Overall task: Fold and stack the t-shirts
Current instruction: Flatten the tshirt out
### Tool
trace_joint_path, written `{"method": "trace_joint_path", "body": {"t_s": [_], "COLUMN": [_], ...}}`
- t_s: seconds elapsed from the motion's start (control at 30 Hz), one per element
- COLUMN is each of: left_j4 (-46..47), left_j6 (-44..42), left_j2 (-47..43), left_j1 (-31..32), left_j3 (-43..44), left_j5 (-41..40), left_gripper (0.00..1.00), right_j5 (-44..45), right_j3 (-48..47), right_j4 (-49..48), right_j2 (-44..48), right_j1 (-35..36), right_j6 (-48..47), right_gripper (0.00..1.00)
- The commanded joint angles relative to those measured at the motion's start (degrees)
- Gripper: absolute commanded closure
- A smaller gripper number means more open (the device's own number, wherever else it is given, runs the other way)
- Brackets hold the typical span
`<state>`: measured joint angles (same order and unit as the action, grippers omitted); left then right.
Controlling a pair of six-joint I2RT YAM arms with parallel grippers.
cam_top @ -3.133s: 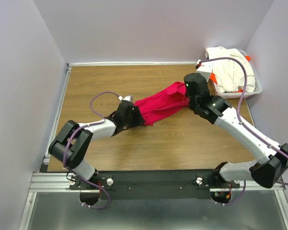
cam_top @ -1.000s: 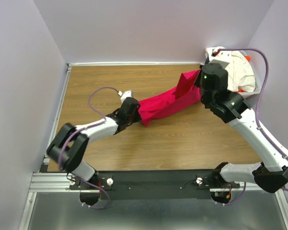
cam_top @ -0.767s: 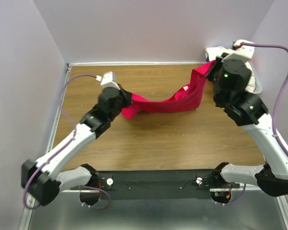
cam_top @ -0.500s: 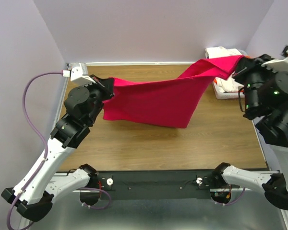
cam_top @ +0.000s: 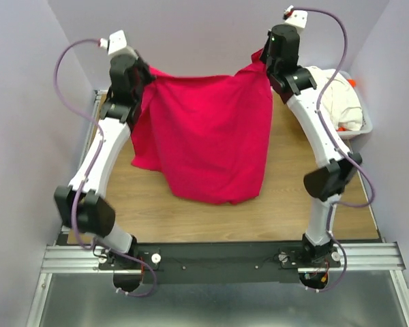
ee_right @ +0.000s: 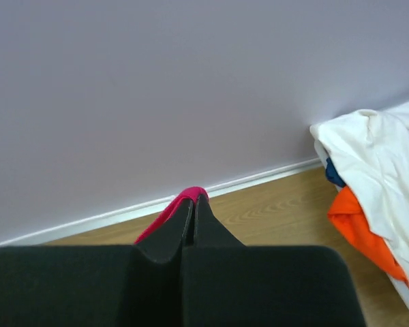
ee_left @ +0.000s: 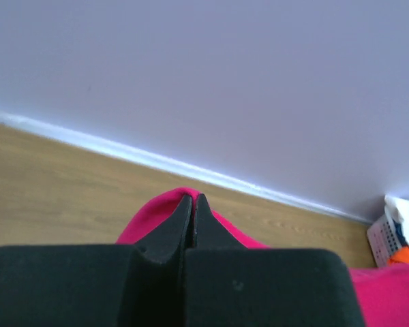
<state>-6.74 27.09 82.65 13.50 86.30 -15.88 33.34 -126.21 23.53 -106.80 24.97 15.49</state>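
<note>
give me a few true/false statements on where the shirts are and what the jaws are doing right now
1. The left jaws and right jaws hold the crimson-pink t-shirt up, spread between them. True.
2. The right jaws are open. False: they are shut on the shirt's top edge.
3. The cream-white t-shirt lies in the basket at the table's far right corner. True.
4. The crimson-pink t-shirt lies folded flat on the table. False: it hangs unfolded from both arms.
5. An orange shirt is spread on the middle of the table. False: orange cloth shows only in the basket, under the cream-white t-shirt.
</note>
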Motion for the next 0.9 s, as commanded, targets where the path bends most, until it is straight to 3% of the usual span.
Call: {"method": "trace_joint_path", "body": {"t_s": [0.0,0.03,0.13,0.23,0.33,0.4,0.57,0.7,0.77,0.8,0.83,0.87], "left_j4": [7.63,7.19,4.99,3.67,3.05,2.96,2.96,5.5,5.78,5.78,6.04,6.04], "left_j6": [-5.2,-6.34,-8.89,-11.79,-12.41,-12.59,-7.68,-1.96,0.32,1.37,2.08,3.48], "left_j2": [7.95,10.49,12.27,11.4,8.67,5.78,-3.52,-11.87,-14.96,-15.85,-16.81,-18.91], "left_j1": [-2.24,-2.86,-3.74,-4.79,-5.94,-5.94,-5.94,-5.94,-5.94,-5.94,-5.94,-5.94], "left_j3": [18.04,21.16,31.1,34.81,32.45,28.94,7.08,-19.77,-27.03,-30.28,-36.06,-40.99], "left_j5": [7.96,9.27,10.43,10.78,11.66,11.84,13.24,15.6,18.42,19.38,20.96,21.5], "left_gripper": [1.0,1.0,1.0,1.0,1.0,1.0,1.0,1.0,0.98,0.93,0.74,0.62], "right_j5": [-5.66,-5.57,-4.34,-3.9,-4.08,-3.72,-3.11,-6.09,-7.49,-8.37,-10.03,-11.88], "right_j3": [-17.8,-24.02,-24.36,-14.03,-5.48,5.32,32.55,63.71,72.73,77.47,84.66,88.3], "right_j4": [-1.56,-2.6,-8.38,-14.88,-16.15,-16.32,-16.41,-16.5,-16.5,-16.5,-16.32,-16.06], "right_j2": [-6.98,-7.88,-6.15,1.21,6.68,12.3,28.27,41.36,46.22,48.51,53.06,55.19], "right_j1": [-2.73,-3.0,-3.44,-3.44,-3.53,-3.44,-3.44,-3.44,-3.44,-3.44,-3.44,-3.44], "right_j6": [-1.77,-3.17,-5.2,-5.47,-1.27,0.94,12.16,22.38,26.77,27.75,29.41,30.47], "right_gripper": [0.99,0.99,0.99,0.99,0.99,0.99,0.99,0.99,0.94,0.87,0.8,0.64]}}
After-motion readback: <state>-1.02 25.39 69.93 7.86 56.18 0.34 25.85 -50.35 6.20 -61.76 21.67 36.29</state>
